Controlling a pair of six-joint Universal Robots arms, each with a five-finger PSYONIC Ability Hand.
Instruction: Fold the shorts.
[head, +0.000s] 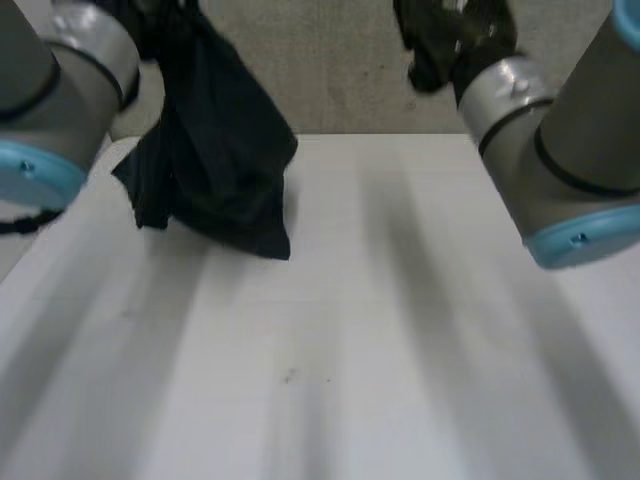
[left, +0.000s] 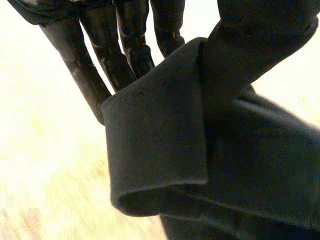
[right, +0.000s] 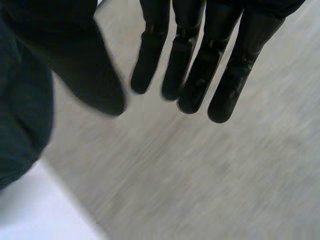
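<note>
The dark navy shorts (head: 215, 150) hang bunched in the air over the table's far left part, their lowest folds close to the surface. My left hand (left: 120, 50) is shut on them: a hemmed edge of the shorts (left: 160, 135) is pinched between its straight fingers and its thumb (left: 250, 45). My right hand (head: 455, 40) is raised beyond the table's far right edge. Its fingers (right: 200, 65) are straight and apart from the thumb, with nothing between them. A part of the shorts (right: 20, 125) shows beside its thumb.
The white table (head: 400, 350) spreads bare from the middle to the near edge. A grey wall stands beyond its far edge (head: 360, 90). A corner of the table (right: 45, 210) lies below my right hand.
</note>
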